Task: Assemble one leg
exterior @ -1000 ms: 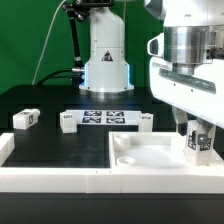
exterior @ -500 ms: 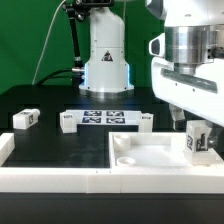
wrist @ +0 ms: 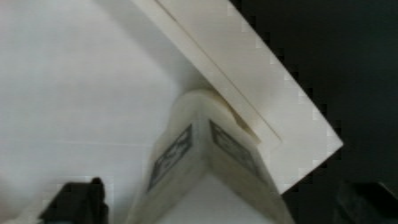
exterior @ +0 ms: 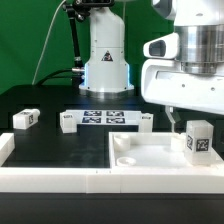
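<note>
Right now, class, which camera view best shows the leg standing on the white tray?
The exterior view: the leg stands upright on the tray, whole, its tag facing the camera. The wrist view shows it only from above, close and blurred.

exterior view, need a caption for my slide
End effector hovers open above a leg standing upright on the white tray, at the exterior view's right.
</note>
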### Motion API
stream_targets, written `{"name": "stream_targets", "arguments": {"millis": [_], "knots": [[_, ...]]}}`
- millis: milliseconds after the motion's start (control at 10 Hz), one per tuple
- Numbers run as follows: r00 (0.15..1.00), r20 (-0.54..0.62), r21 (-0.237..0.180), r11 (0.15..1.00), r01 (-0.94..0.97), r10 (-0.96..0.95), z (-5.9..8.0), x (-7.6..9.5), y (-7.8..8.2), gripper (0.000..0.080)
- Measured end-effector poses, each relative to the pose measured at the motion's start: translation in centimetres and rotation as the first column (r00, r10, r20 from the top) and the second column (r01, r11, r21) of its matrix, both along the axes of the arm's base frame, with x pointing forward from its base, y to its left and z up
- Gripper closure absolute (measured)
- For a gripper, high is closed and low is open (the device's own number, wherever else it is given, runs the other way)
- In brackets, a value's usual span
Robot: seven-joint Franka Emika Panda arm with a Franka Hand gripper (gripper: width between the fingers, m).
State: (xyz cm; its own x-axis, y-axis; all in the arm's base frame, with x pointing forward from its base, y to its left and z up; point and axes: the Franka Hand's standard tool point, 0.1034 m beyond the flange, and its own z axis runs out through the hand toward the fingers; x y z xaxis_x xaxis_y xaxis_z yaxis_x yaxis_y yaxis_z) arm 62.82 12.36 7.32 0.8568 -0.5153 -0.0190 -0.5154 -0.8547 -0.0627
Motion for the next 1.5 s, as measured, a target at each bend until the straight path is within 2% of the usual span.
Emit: {"name": "stream_targets", "arguments": {"millis": [200, 300, 400, 600, 700, 800, 1000, 1300, 1500], "knots": [[0.964, 0.015, -0.019, 0.964, -0.264, 0.264, 0.1, 0.09, 0.06, 0.015], [0.953, 0.017, -0.021, 0.953, -0.302, 0.302, 0.1, 0.06, 0.22, 0.015], [0.905, 0.018, -0.033, 0.905, -0.425, 0.425, 0.09, 0.05, 0.14, 0.015], [0.842, 0.02, -0.043, 0.842, -0.538, 0.539, 0.1, 0.08, 0.09, 0.015], [0.842, 0.02, -0.043, 0.842, -0.537, 0.538, 0.1, 0.08, 0.05, 0.0194], [0.843, 0.02, -0.043, 0.843, -0.536, 0.537, 0.09, 0.08, 0.05, 0.0194], [0.844, 0.02, -0.043, 0.843, -0.536, 0.537, 0.09, 0.08, 0.02, 0.047], [0.894, 0.017, -0.035, 0.894, -0.447, 0.448, -0.06, -0.01, -0.37, 0.0507], [0.972, 0.01, -0.025, 0.972, -0.233, 0.233, -0.07, 0.01, -0.48, 0.0507]]}}
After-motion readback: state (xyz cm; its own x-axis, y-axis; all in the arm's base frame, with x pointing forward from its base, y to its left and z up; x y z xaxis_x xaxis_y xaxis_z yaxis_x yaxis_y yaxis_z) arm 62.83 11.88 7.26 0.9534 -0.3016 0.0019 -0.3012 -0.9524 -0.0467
